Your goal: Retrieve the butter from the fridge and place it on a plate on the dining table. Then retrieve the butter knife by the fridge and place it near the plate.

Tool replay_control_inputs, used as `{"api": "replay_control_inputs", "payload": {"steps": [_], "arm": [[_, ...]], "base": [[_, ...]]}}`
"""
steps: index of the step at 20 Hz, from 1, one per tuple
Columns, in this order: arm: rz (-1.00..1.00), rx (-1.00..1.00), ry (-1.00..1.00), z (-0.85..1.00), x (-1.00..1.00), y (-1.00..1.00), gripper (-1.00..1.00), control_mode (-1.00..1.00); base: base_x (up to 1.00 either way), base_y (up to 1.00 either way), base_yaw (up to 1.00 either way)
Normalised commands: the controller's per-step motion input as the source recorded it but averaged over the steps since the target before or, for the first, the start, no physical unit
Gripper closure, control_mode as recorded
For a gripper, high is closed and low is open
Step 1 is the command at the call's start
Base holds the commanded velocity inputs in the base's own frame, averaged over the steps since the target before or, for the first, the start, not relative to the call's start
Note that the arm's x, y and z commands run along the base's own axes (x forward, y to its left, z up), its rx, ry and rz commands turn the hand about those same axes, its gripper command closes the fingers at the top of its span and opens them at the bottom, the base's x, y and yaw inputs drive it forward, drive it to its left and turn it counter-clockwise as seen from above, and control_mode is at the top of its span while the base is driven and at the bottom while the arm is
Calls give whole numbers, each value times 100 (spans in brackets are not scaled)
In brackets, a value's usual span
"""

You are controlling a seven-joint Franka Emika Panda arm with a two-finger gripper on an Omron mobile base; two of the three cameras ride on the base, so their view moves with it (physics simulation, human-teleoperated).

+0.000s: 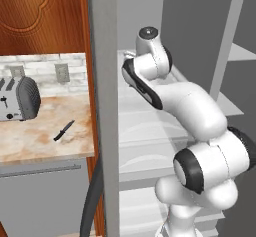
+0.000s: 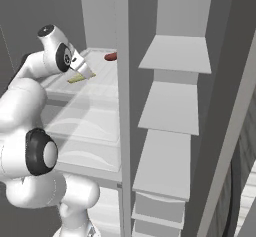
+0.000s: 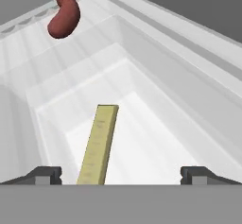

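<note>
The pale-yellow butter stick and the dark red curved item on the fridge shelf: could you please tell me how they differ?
The pale-yellow butter stick is straight, flat and slim; the dark red curved item is rounded and bent. The butter lies near the open gripper, between its fingertips; the red item sits farther back. Both rest on the same pale fridge shelf.

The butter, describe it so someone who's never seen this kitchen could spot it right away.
Look inside the open fridge, on the upper pale shelf that the tool reaches over. The butter is the thin, flat, pale-yellow stick lying there, unlike the curved dark-red sausage farther back.
</note>
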Motion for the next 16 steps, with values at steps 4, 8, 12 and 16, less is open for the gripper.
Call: {"api": "replay_control_inputs", "payload": {"steps": [4,8,12,16], "arm": [[0,1,18,0,96,14,-100,-100],[0,0,19,0,78,22,-100,-100],[0,0,12,-7,68,31,-100,-100],[-3,0,2,-20,19,25,-100,-100]], "base": [[0,0,0],[0,0,0],[0,0,0],[0,0,0]]}}
